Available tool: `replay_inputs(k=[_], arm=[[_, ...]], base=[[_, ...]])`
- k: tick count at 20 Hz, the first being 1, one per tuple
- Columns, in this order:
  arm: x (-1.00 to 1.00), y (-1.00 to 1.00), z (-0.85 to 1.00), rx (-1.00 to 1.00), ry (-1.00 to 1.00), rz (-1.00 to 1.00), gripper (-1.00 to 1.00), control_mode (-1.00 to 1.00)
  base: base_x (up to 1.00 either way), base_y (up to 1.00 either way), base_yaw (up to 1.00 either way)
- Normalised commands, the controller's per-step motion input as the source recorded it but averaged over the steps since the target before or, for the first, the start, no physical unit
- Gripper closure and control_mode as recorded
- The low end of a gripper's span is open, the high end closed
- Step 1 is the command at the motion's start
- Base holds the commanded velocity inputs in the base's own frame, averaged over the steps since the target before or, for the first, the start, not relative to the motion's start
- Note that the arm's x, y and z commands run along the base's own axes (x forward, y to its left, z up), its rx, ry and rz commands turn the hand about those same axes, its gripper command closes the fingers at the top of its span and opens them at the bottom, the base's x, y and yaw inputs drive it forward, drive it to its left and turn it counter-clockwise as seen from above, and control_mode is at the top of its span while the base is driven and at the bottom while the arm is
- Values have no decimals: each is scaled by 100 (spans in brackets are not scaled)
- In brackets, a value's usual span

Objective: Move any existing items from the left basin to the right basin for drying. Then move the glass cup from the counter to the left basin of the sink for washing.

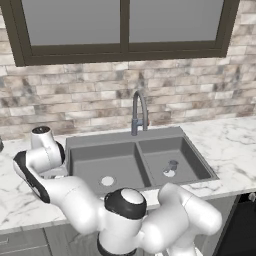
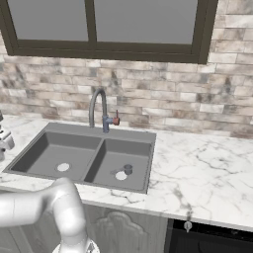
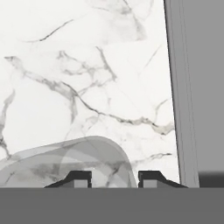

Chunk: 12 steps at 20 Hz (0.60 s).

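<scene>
The glass cup (image 3: 65,162), a wide clear tumbler, stands on the white marble counter (image 3: 65,65) just left of the sink's rim (image 3: 179,87). My gripper (image 3: 115,178) straddles the cup's right wall, one fingertip inside the cup and the other outside. The jaws are partly drawn in, with a gap still showing beside the thin wall. The tiny clear glass (image 1: 172,165) (image 2: 128,169) stands upright in the right basin (image 1: 165,152) (image 2: 123,155), next to its pale drain. The left basin (image 1: 107,165) (image 2: 54,155) holds nothing but its drain.
A curved steel tap (image 1: 140,112) (image 2: 97,106) rises behind the sink's divider. A brick wall and a dark-framed window stand behind it. Wide marble counter (image 2: 197,173) stretches to the right of the sink. My arm bends low over the counter left of the sink.
</scene>
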Motion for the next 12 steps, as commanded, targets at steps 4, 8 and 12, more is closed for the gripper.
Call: replay_inputs(k=[4,8,12], arm=[[0,0,-9,0,4,0,100,-100],[-2,0,-1,0,0,0,100,-100],[-5,0,29,-1,-1,0,100,-100]], base=[[0,0,0],[0,0,0],[0,0,0]])
